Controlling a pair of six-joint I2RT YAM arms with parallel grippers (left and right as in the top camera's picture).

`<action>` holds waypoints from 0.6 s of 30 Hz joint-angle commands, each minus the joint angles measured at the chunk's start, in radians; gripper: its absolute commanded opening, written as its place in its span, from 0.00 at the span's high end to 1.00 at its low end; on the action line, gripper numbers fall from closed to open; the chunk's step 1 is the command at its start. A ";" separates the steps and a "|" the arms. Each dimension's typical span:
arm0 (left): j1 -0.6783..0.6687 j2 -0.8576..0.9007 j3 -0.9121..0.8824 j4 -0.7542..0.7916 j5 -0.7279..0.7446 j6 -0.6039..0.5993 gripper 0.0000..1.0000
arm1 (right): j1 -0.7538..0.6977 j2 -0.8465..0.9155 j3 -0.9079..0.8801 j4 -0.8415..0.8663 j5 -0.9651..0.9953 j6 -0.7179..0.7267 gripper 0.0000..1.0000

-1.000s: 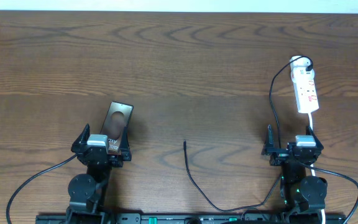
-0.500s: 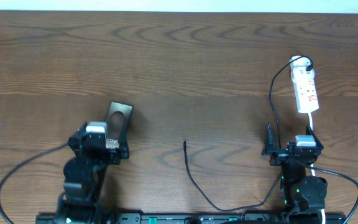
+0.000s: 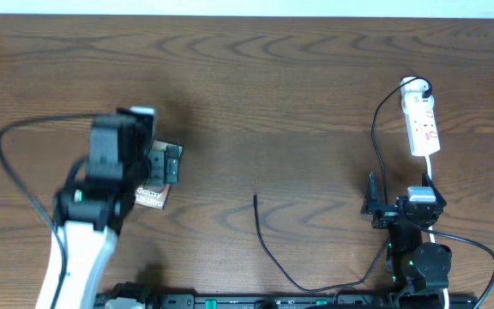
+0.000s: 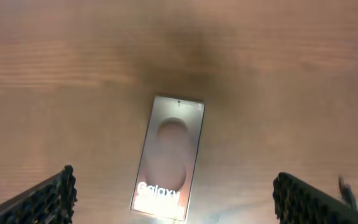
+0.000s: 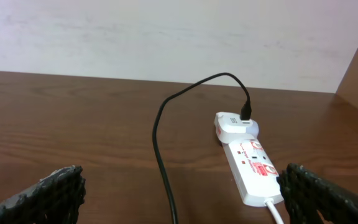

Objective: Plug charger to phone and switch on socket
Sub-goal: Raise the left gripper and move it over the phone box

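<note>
Far left of the dark brown wooden worktop: left gripper on its white-and-black arm, poised above the slim rectangular phone with glossy brownish-pink screen and white "Galaxy" lettering. Jaws spread wide, one ribbed black fingertip in each lower corner of the left wrist view, clamped on nothing, clear of the phone. Phone flat on the wood, screen up, slightly askew, lettered end toward the robot's base; partly hidden under the arm in the overhead view.

Centre: loose plug tip of the long thin black charger cable, bare on the wood, well apart from the phone. From there, runs toward the near edge, curves right, then climbs past the right arm to a small white adapter.

Right: right gripper low near the base, jaws wide apart, gripping nothing. Beyond it, white elongated power strip with red switch markings, adapter plugged in at its far end, white cord leaving the near end.
</note>
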 commanded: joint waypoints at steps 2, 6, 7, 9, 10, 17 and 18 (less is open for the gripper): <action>0.000 0.162 0.153 -0.122 0.003 0.057 0.02 | 0.002 -0.002 -0.001 -0.003 0.011 -0.002 0.01; 0.000 0.269 0.204 -0.226 0.008 0.058 0.02 | 0.002 -0.002 -0.001 -0.003 0.011 -0.002 0.01; 0.000 0.291 0.206 -0.244 0.014 0.058 0.02 | 0.002 -0.002 -0.001 -0.003 0.011 -0.002 0.01; 0.003 0.333 0.206 -0.272 0.042 0.059 0.02 | 0.002 -0.002 -0.001 -0.003 0.011 -0.002 0.01; 0.003 0.353 0.206 -0.284 0.053 0.061 0.02 | 0.002 -0.002 -0.001 -0.003 0.011 -0.002 0.01; 0.003 0.445 0.206 -0.299 0.052 0.061 0.02 | 0.002 -0.002 -0.001 -0.003 0.011 -0.002 0.01; 0.003 0.448 0.206 -0.299 0.052 0.061 0.02 | 0.002 -0.002 -0.001 -0.003 0.011 -0.002 0.01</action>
